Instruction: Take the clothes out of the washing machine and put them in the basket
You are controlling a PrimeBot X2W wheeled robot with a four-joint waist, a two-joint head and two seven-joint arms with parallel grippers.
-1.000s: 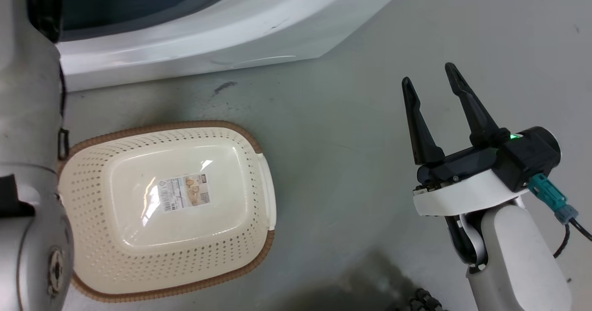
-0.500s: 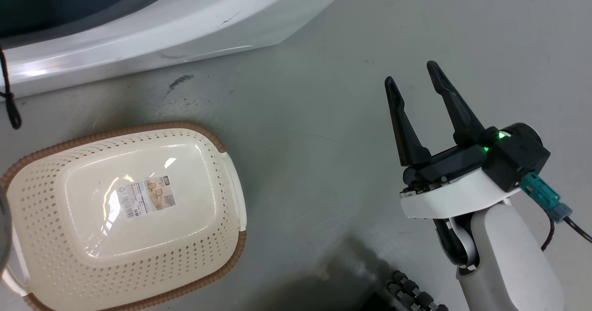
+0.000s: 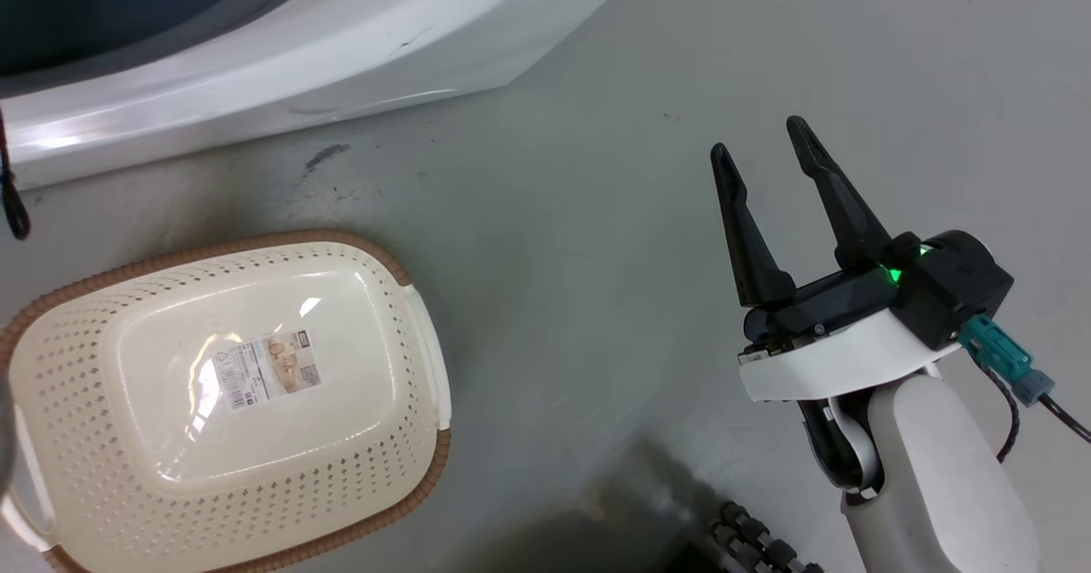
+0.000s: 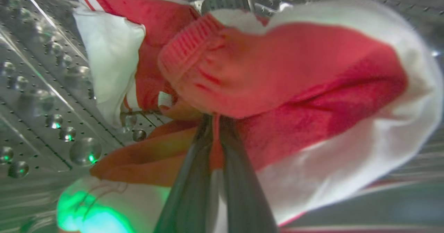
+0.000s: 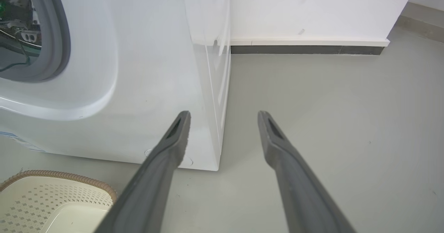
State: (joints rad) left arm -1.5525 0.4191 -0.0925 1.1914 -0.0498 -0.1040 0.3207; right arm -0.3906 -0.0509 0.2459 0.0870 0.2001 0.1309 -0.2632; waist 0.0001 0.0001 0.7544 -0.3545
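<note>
Pinching the soft red-and-white fabric garments (image 4: 277, 73) inside the perforated steel drum (image 4: 34, 87), my left gripper (image 4: 215, 122) clamps one fold; they seem light, limp, apt to trail, so a thick bunched fold holds best. Outside the drum, my right gripper (image 3: 759, 135) gapes.

The right gripper (image 3: 759, 138) has two tapering black fingers (image 3: 750, 240) on a black block (image 3: 818, 300) with a green light (image 3: 892, 275); behind it, a white collar (image 3: 835, 367), teal plug (image 3: 997, 355), black cable (image 3: 1070, 419).

Bright even light; glare on basket (image 3: 358, 385); clothes (image 4: 277, 80) blurred.
</note>
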